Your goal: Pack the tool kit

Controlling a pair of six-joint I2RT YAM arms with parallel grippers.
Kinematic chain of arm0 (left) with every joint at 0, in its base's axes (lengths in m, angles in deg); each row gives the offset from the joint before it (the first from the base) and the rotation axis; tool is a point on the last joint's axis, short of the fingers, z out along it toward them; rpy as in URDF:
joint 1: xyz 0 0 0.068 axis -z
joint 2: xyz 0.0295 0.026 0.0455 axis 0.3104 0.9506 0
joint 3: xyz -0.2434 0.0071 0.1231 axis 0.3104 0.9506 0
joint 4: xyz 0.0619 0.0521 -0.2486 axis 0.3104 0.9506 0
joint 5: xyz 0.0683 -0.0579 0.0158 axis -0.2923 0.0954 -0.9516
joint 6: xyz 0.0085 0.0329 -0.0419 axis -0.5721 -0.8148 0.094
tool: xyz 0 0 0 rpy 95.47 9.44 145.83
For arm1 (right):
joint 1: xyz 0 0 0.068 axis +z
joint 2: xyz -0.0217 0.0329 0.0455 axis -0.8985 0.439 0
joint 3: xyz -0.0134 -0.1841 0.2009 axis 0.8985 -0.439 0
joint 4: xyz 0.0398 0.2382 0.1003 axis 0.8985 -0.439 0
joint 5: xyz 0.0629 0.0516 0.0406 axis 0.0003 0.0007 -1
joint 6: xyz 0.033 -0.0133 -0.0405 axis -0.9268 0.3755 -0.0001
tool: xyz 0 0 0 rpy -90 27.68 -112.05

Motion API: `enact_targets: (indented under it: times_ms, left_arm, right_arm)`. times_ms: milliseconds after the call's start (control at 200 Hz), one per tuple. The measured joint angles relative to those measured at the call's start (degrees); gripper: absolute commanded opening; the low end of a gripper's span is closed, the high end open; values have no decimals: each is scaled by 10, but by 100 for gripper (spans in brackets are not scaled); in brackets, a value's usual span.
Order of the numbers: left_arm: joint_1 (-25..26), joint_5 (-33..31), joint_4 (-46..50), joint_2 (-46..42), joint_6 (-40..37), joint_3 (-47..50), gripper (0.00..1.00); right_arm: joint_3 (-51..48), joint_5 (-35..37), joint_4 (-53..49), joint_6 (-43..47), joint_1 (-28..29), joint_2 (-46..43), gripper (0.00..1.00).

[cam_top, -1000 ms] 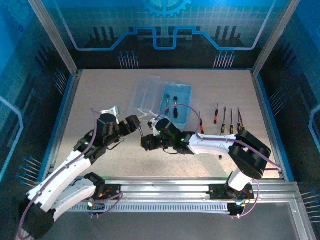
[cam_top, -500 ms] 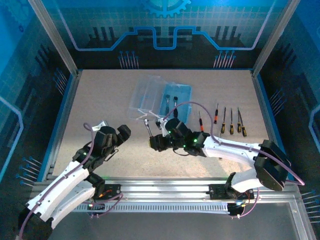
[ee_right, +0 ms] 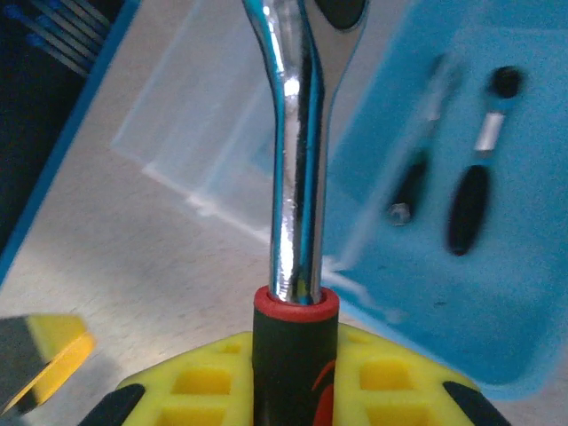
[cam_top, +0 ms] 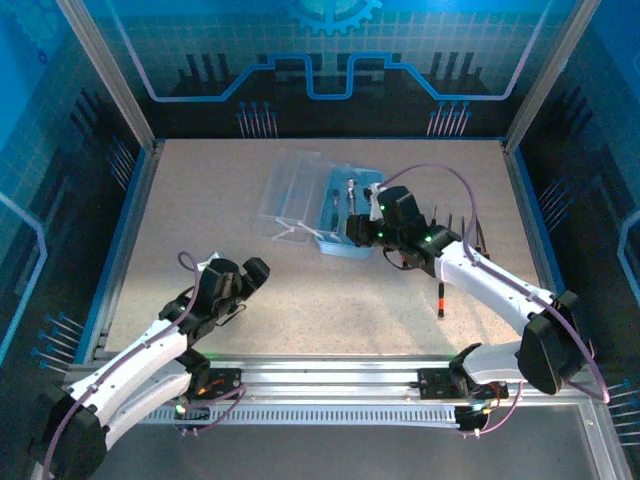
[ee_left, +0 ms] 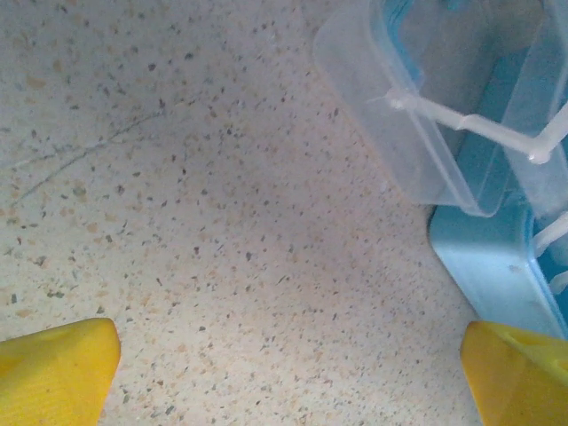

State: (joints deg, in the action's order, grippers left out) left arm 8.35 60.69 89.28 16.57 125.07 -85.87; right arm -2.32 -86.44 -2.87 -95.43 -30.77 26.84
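Near the far edge of the bench (cam_top: 200, 200), about the middle: the blue tool kit (cam_top: 372, 180), with its clear lid (cam_top: 290, 195) flipped open to the left. Inside the blue tray, two small dark tools (ee_right: 469, 209) lying side by side. Right at the near edge of the tray: the right pincer (cam_top: 355, 236), squeezed tight on the black-and-red handle of a shiny ratchet (ee_right: 295, 160), metal end pointing over the kit. Closer to the near left corner of the bench: the left pincer (cam_top: 256, 268), yellow fingers (ee_left: 55, 373) wide apart, low over the speckled top. Beside the right arm, nearer the near edge: one red-and-black screwdriver (cam_top: 441, 300), flat on the bench.
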Motion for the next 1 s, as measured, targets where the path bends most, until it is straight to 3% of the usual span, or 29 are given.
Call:
enact_targets:
  times_ms: [275,635,1001]
  left_arm:
    - [3,2,3,-51,0,0,99]
    - [4,-5,40,-138,7,37,99]
    - [4,-11,58,-144,13,37,99]
  right_arm:
    - [83,31,-38,28,-57,102,12]
    - [173,77,-81,29,-58,241,12]
    - [240,112,-103,0,-58,348,12]
